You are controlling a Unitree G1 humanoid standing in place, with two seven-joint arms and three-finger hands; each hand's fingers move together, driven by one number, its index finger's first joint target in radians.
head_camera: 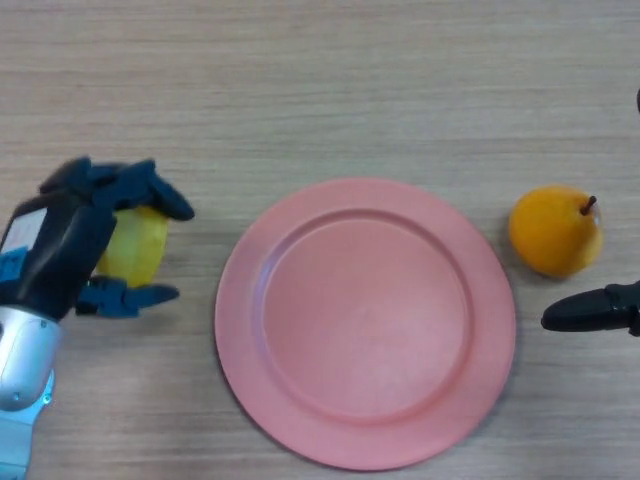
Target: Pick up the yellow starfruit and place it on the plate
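Note:
A yellow starfruit (138, 245) is held above the wooden table at the left, partly hidden by my left hand (70, 245). The hand's fingers curl over its top and the thumb reaches under its near side. A pink round plate (365, 322) sits in the middle of the table with nothing on it, its rim a short gap to the right of the starfruit. Of my right hand (592, 310) only a black finger shows at the right edge, just off the plate's rim.
An orange pear-shaped fruit (555, 231) with a short brown stem stands to the right of the plate, just above my right hand's finger.

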